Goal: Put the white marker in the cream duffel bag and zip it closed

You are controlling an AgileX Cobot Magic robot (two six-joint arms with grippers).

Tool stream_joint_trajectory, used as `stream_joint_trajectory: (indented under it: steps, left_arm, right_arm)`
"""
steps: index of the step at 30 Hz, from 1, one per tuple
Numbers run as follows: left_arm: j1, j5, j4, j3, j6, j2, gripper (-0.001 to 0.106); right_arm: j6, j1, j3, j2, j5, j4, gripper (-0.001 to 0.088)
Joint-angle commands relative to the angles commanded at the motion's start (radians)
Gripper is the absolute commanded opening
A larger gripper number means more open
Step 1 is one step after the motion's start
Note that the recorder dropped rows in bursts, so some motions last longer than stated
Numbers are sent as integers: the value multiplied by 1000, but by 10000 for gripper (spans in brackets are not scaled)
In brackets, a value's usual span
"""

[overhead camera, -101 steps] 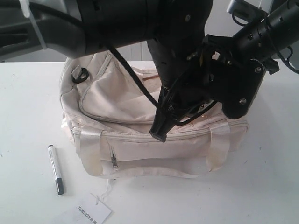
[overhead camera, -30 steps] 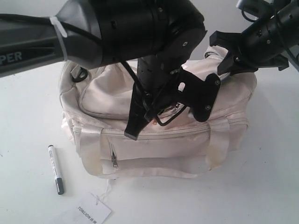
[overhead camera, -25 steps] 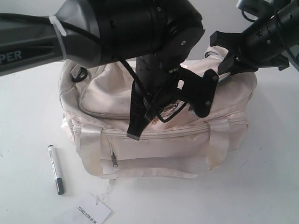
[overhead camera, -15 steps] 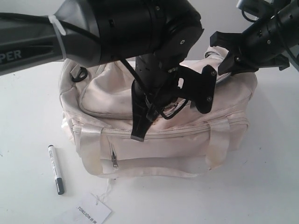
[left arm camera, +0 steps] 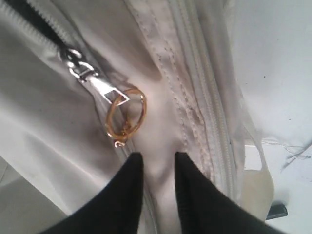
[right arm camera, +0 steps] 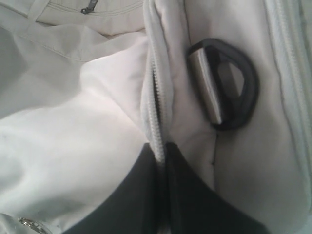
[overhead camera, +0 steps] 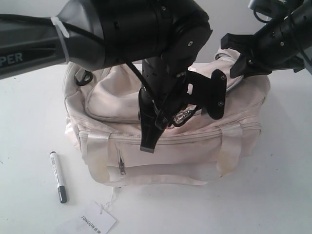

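The cream duffel bag [overhead camera: 195,146] sits mid-table, its curved top zipper partly undone. The white marker [overhead camera: 57,175] lies on the table left of the bag, touched by nothing. My left gripper [left arm camera: 155,158] hangs fingers-down over the bag's front top and is open, with only a narrow gap and bag fabric behind it. The gold ring pull [left arm camera: 126,117] lies just past its fingertips, untouched. My right gripper [right arm camera: 160,148] is shut on the bag's zipper edge [right arm camera: 155,112] at the far right end [overhead camera: 237,68], beside a black D-ring [right arm camera: 229,83].
A white paper tag printed TONIJON [overhead camera: 90,222] lies on a string in front of the bag. The bulky left arm [overhead camera: 146,29] blocks much of the bag's top. A front pocket zipper [overhead camera: 120,165] and satin handles [overhead camera: 229,151] face the camera.
My left gripper has stayed over the bag's front top. The bag has shifted slightly right. The right gripper keeps its hold, and the marker has not moved.
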Motion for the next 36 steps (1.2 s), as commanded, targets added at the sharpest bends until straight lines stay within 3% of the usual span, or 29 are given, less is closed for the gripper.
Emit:
stream_joint_trajectory:
  steps: [3, 12, 14, 17, 24, 31, 36]
  left_arm:
    - [0, 0, 4, -2, -38, -1, 541]
    - [2, 0, -15, -2, -145, -59, 547]
    - [22, 0, -86, -2, -148, -79, 547]
    - [126, -33, -366, -2, -164, -112, 536]
    - [316, -40, -793, -2, -274, -100, 536]
    - [339, -48, -853, -2, -382, -46, 547]
    - [339, -65, -836, -2, -428, -14, 645]
  right_arm:
    - [0, 0, 0, 0, 0, 0, 0]
    - [0, 0, 0, 0, 0, 0, 0]
    - [0, 0, 0, 0, 0, 0, 0]
    - [0, 0, 0, 0, 0, 0, 0]
    - [0, 0, 0, 0, 0, 0, 0]
    - [0, 0, 0, 0, 0, 0, 0]
    - [0, 0, 0, 0, 0, 0, 0]
